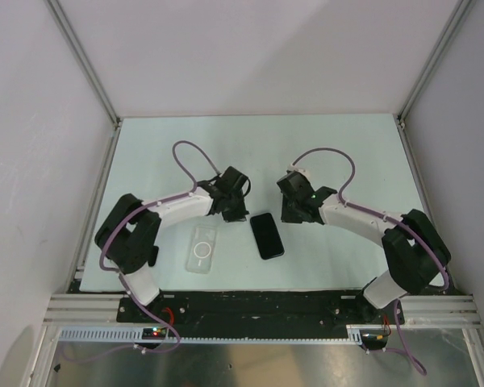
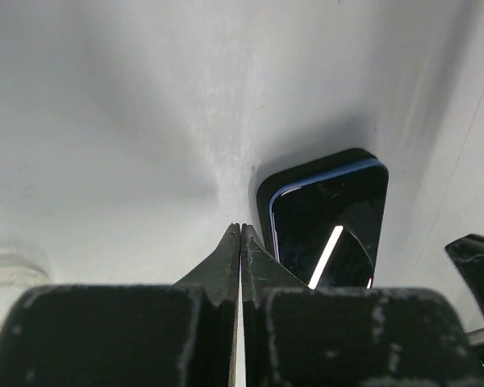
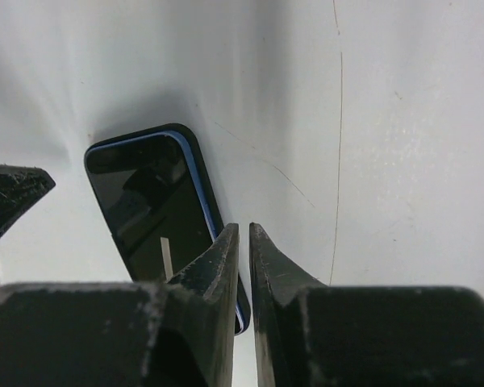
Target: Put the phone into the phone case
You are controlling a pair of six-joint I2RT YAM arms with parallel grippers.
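Note:
The black phone (image 1: 267, 235) lies flat, screen up, on the pale table between the two arms. The clear phone case (image 1: 202, 248) with its white ring lies to its left, apart from it. My left gripper (image 1: 239, 218) hovers just above the phone's far left corner, and in the left wrist view its jaws (image 2: 240, 229) are pressed together and empty, with the phone (image 2: 327, 218) to their right. My right gripper (image 1: 288, 218) hangs by the phone's far right corner. In its wrist view (image 3: 244, 229) only a thin slit shows between the jaws, with nothing in it, and the phone (image 3: 149, 201) lies to their left.
White enclosure walls with metal rails (image 1: 97, 201) bound the table on three sides. A corner of the case (image 2: 4, 270) shows faintly at the left wrist view's lower left. Each wrist view catches the other gripper's fingertip (image 2: 476, 266) (image 3: 8, 201) at its edge.

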